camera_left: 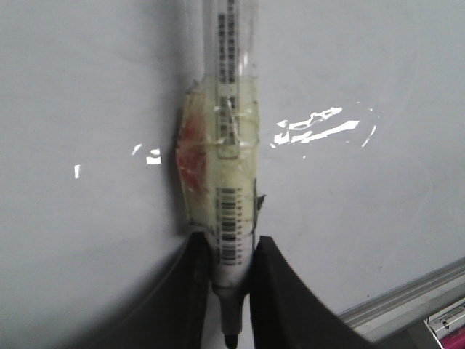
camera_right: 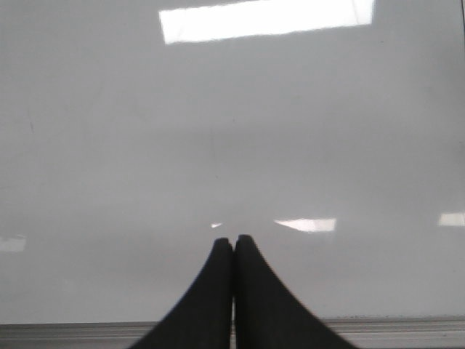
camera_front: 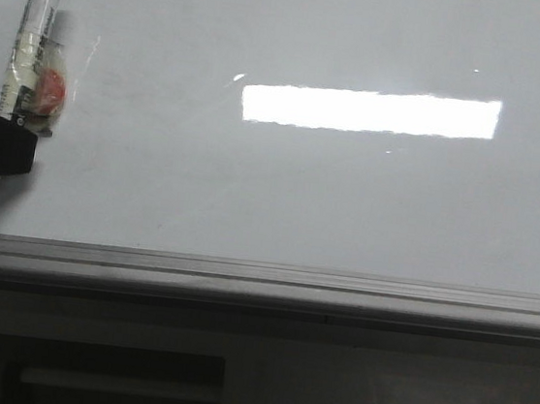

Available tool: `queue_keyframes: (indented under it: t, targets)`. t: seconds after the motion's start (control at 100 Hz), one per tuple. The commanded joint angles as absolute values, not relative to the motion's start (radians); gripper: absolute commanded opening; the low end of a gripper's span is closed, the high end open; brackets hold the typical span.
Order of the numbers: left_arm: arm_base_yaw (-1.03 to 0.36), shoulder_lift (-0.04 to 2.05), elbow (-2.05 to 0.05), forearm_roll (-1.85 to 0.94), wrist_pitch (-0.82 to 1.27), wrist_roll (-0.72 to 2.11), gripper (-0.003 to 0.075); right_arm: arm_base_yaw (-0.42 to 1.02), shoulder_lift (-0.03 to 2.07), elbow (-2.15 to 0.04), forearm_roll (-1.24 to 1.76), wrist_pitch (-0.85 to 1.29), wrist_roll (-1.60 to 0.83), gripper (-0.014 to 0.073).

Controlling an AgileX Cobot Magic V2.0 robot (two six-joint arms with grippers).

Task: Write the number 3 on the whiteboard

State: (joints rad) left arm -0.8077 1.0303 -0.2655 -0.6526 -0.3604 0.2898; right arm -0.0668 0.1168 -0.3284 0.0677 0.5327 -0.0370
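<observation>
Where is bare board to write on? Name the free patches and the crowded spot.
Whiteboard is bare right of the marker, around the glare, down to the bottom rail. Crowded only far left, where the left gripper holds the marker.

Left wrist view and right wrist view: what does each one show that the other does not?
Only the left wrist view shows a taped marker, clamped in the left claw, tip showing between its fingers. Only the right wrist view shows the right claw, shut on nothing, and the long glare. Both show the whiteboard, with no writing, and its rail.
</observation>
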Motion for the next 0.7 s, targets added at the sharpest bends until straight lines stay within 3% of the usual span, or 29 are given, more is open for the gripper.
queue_keyframes:
  t: [0.0, 0.23, 0.41, 0.5, 0.69]
  targets:
    - [-0.815, 1.023, -0.291, -0.593, -0.403, 0.28, -0.002, -0.058, 0.14, -0.352, 0.111, 0.457, -0.041, -0.0061]
    - [-0.815, 0.984, -0.291, -0.353, -0.313, 0.28, -0.002, 0.056, 0.175, -0.383, 0.366, 0.471, -0.29, -0.0059]
    - [-0.815, 0.949, -0.291, -0.169, -0.317, 0.28, -0.002, 0.158, 0.319, -0.445, 0.678, 0.63, -0.684, -0.0045]
    - [-0.815, 0.941, -0.293, -0.055, -0.317, 0.28, -0.002, 0.191, 0.404, -0.483, 0.728, 0.646, -0.798, 0.005]
    - [-0.815, 0.941, -0.296, 0.122, -0.333, 0.28, -0.002, 0.265, 0.551, -0.553, 0.842, 0.621, -0.95, 0.0415]
